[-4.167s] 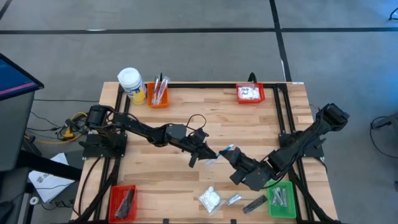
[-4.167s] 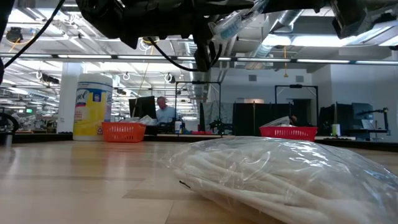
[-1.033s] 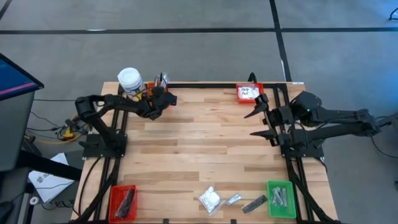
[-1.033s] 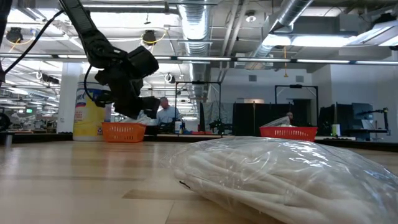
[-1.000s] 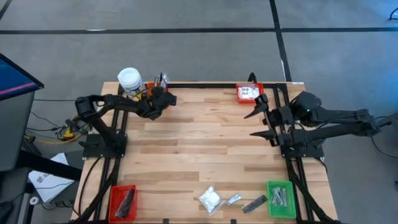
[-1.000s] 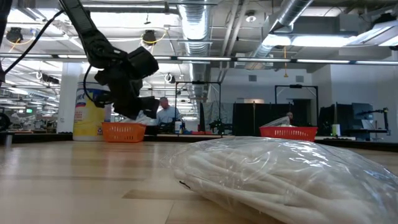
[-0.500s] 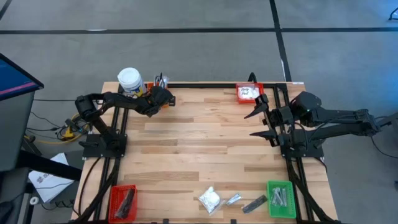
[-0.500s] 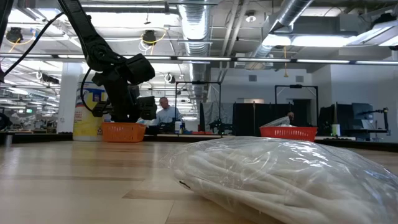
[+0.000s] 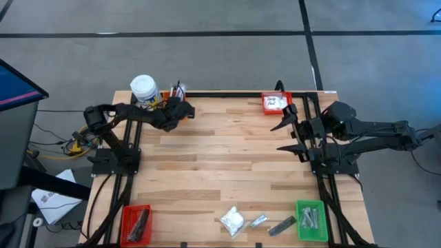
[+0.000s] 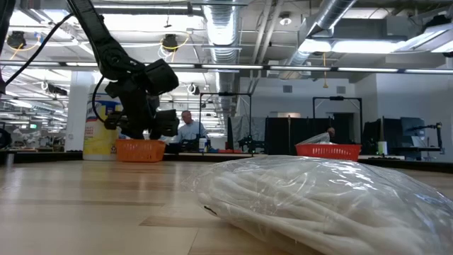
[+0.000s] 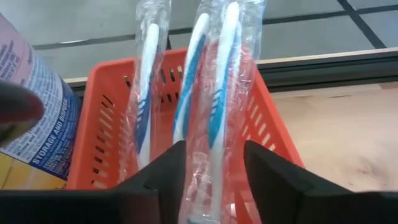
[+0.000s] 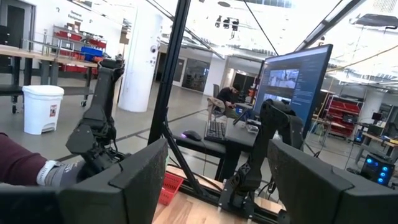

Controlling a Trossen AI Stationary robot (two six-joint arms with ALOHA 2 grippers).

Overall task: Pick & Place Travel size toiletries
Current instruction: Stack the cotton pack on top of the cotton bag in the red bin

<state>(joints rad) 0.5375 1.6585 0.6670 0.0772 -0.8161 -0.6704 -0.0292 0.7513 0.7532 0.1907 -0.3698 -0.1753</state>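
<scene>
My left gripper [image 9: 173, 109] hangs over the orange bin [image 11: 106, 124] at the table's far left, fingers slanting down and open. Three wrapped white-blue toothbrushes stand in that bin, leaning on its far wall. One toothbrush [image 11: 217, 106] stands between my fingers. On the near part of the table lie a white puffy packet [image 9: 232, 221], a silvery sachet [image 9: 258, 221] and a dark grey bar [image 9: 281, 225]. The packet [image 10: 318, 198] fills the front of the low view. My right gripper [image 9: 284, 133] waits open above the table's right edge. My left gripper has one finger [image 11: 165, 180] on each side of the wrapped toothbrush's lower part [image 11: 211, 186], coming down at a slant. The toothbrush stands upright in the orange bin. Whether the fingers touch its wrapper I cannot tell.
A white-capped yellow jar [image 9: 145, 91] stands just left of the orange bin. A red bin [image 9: 276, 103] with white packets is at the far right, a green bin [image 9: 311, 220] at the near right, and a red bin [image 9: 136, 224] with dark bars at the near left.
My left gripper has swung across to slant down over the orange bin, sunk a little toward it, and its fingers have parted. The toothbrush it carried now stands in the bin.
</scene>
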